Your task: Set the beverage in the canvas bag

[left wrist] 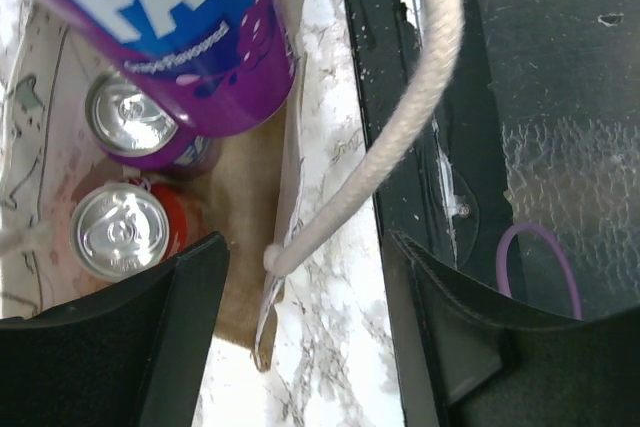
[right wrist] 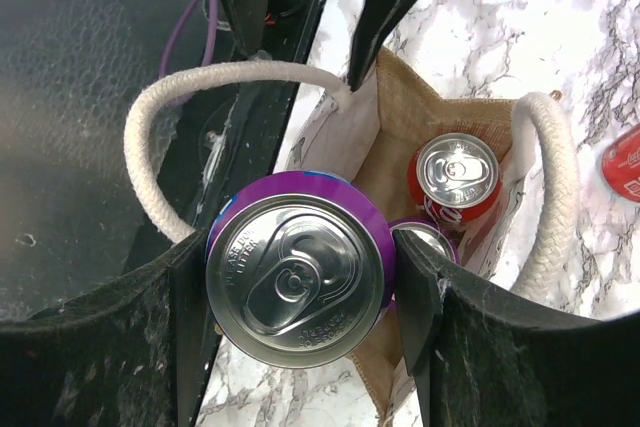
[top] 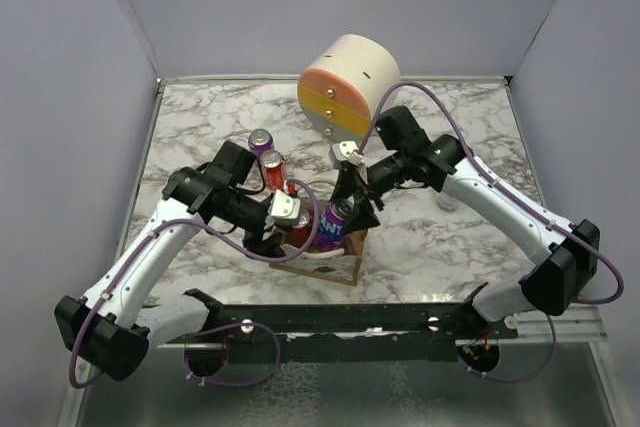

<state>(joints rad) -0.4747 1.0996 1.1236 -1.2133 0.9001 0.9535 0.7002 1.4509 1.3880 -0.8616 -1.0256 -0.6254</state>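
Observation:
The tan canvas bag point(top: 335, 262) with whitish rope handles point(right wrist: 175, 97) stands near the table's front edge. My right gripper point(right wrist: 300, 277) is shut on an upright purple Fanta can point(right wrist: 295, 272), holding it over the bag's near corner; the can also shows in the top view point(top: 337, 219). A red can point(right wrist: 458, 179) and a second purple can point(right wrist: 428, 235), partly hidden, stand inside the bag. My left gripper point(left wrist: 305, 247) is open, its fingers point(left wrist: 150, 337) straddling the bag's side wall point(left wrist: 288, 177) where a handle point(left wrist: 400, 117) is attached.
A round cream-orange-yellow drawer cabinet point(top: 345, 82) stands at the back. A loose purple can point(top: 261, 140) and a red can point(top: 272, 169) stand on the marble left of the bag. A black rail point(top: 350, 319) runs along the front edge.

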